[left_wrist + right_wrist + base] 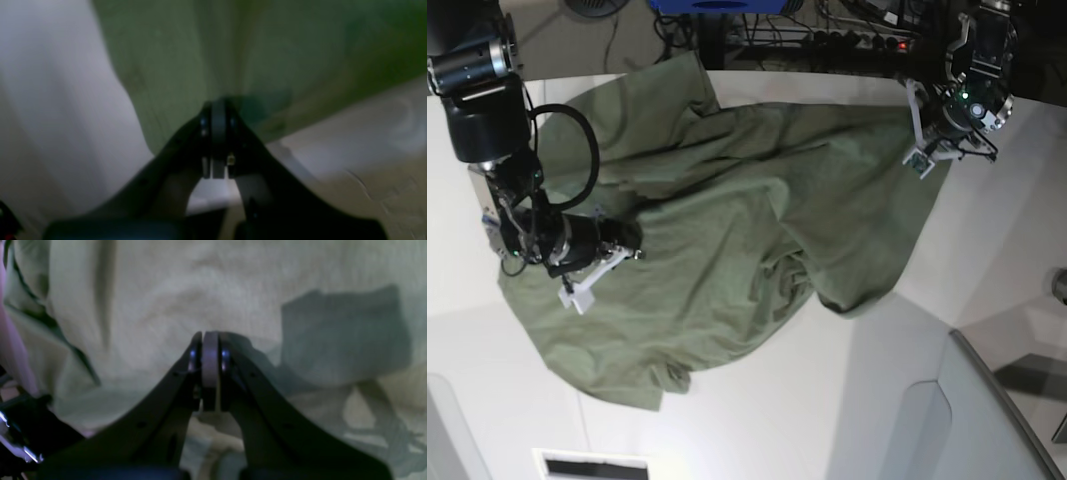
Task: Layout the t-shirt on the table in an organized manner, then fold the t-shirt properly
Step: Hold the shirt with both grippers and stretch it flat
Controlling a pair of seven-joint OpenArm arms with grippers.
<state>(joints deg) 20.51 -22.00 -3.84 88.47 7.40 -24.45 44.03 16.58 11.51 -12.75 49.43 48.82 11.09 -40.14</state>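
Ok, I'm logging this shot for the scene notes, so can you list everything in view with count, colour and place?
t-shirt: one, olive-green, spread rumpled across the middle of the table, bunched folds near its centre.
table: one, white, under the shirt and filling most of the base view.
grey panel: one, grey, lower corner of the base view, beside the table.
cables: several, dark, behind the table's far edge.
left pincer: one, black, shut on the t-shirt at its far edge.
right pincer: one, black, shut, over the shirt's left part; whether it grips cloth is unclear.

The olive-green t-shirt lies spread but rumpled across the white table.
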